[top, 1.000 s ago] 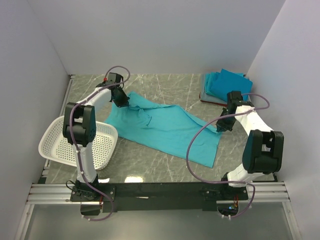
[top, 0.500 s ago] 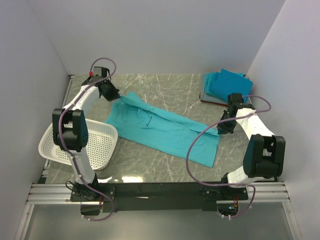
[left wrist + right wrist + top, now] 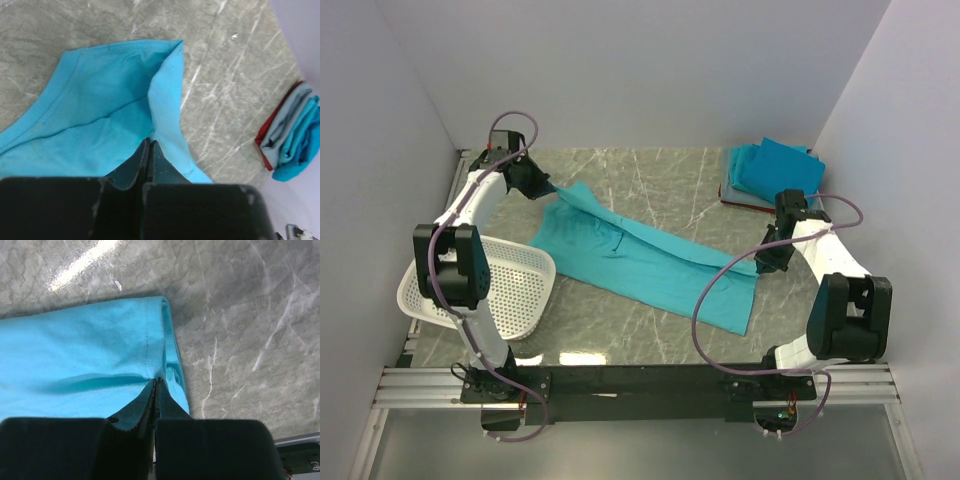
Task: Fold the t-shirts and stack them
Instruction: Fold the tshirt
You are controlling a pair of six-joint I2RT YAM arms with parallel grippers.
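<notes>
My left gripper [image 3: 150,145] is pinched shut on the teal t-shirt [image 3: 650,262] at its far left corner. My right gripper [image 3: 155,384] pinches its right edge. The shirt lies stretched across the middle of the table [image 3: 660,180]. I should pull both ends evenly, so it lies flat for folding.

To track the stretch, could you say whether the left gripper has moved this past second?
Yes: the left gripper, shut on the spread teal cloth t-shirt, has shifted toward the grey marble table's far-left corner.
</notes>
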